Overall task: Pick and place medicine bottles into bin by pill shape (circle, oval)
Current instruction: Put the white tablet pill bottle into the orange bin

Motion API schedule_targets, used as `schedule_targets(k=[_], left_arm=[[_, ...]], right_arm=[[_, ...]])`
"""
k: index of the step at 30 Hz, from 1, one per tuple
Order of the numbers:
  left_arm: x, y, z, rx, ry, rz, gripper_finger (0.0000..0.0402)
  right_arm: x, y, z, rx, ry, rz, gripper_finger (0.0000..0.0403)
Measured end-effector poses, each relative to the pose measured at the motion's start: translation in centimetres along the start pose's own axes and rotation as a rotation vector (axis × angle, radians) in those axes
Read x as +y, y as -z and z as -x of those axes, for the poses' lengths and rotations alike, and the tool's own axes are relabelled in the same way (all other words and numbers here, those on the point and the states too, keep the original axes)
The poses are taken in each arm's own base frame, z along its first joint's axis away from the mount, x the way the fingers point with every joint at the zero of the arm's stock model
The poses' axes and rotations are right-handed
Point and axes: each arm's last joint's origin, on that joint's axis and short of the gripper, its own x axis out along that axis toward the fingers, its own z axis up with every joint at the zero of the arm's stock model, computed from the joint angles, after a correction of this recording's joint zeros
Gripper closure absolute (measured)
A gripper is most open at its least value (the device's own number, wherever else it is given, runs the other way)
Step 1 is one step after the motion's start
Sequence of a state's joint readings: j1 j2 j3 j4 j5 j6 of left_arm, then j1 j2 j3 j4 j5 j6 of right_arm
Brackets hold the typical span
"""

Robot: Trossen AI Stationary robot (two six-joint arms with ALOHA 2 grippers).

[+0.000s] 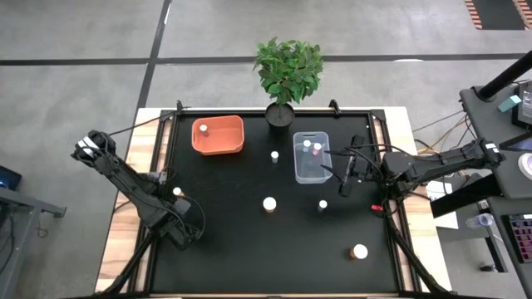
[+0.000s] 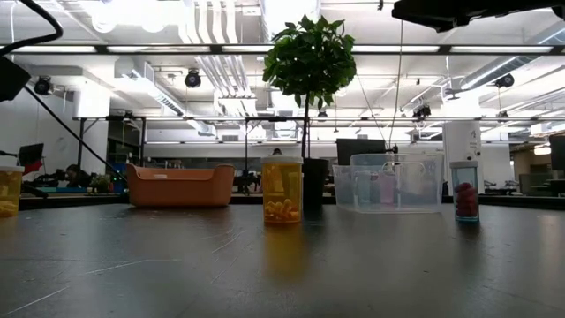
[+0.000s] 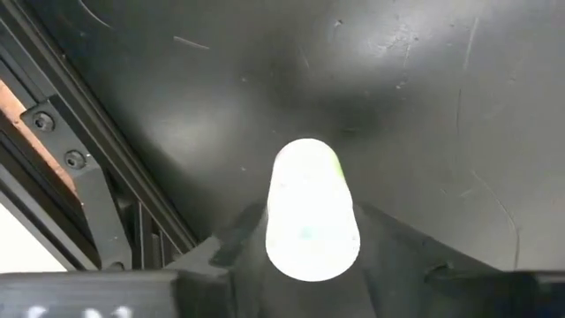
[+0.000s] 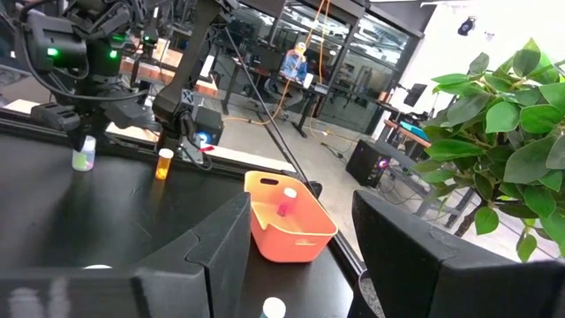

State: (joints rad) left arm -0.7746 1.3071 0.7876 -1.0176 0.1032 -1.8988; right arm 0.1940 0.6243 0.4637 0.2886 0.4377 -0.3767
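My left gripper (image 3: 305,252) stands near the table's left edge, points down, and is shut on a white-capped bottle (image 3: 305,212). It also shows in the right wrist view (image 4: 84,132). An amber bottle (image 1: 177,192) stands on the table beside it. More bottles stand on the black table: one small (image 1: 274,155), two mid-table (image 1: 270,203) (image 1: 322,204), one near right (image 1: 359,251). My right gripper (image 1: 345,174) is open and empty, right of the clear bin (image 1: 312,170). The orange bin (image 1: 218,137) holds one bottle, and the clear bin holds a few. My left gripper pinches the bottle between its two fingers (image 3: 231,247), on opposite sides of its upper part near the white cap (image 3: 305,238). The fingers come from above and point down. The bottle hangs upright below them (image 4: 84,159). I cannot tell whether its bottom touches the table.
A potted green plant (image 1: 287,71) stands at the far edge between the bins. The table's raised frame (image 3: 79,177) runs close to my left gripper. There is open black surface between the standing bottles.
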Motion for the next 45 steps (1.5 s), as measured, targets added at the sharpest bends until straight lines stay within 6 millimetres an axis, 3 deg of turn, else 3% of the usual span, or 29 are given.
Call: schedule_targets(k=[7,13,17,23,28,34,40,45], left_arm=[[-1.0,-0.3,1.3,0.016,0.052,0.033,0.0284],[-2.9,-1.6,3.7,0.017,0.177,0.042,0.0274],[-4.8,-4.4,5.8,-0.139,0.333,-0.025,0.0272],[-5.4,-10.9,9.2,-0.324,0.401,-0.174,0.0270],[-3.6,-16.9,11.9,-0.474,0.358,-0.255,0.0269],[0.9,-22.9,14.3,-0.584,0.249,-0.228,0.0268],[4.5,-27.6,14.5,-0.585,0.143,-0.164,0.0268],[4.8,-31.6,13.6,-0.462,0.028,-0.205,0.0267]], right_arm=[[0.0,0.0,0.0,0.000,0.000,-0.002,0.0211],[0.0,0.0,0.0,0.000,0.000,-0.002,0.0211],[0.0,0.0,0.0,-0.001,0.000,0.000,0.0211],[0.0,-0.1,0.0,-0.007,0.003,0.002,0.0211],[0.0,-0.1,0.0,-0.007,0.003,0.002,0.0211],[0.0,-0.1,0.0,-0.007,0.003,0.006,0.0211],[0.0,-0.1,0.0,-0.006,0.003,0.016,0.0211],[0.0,-0.1,0.0,-0.006,0.003,0.023,0.0211]])
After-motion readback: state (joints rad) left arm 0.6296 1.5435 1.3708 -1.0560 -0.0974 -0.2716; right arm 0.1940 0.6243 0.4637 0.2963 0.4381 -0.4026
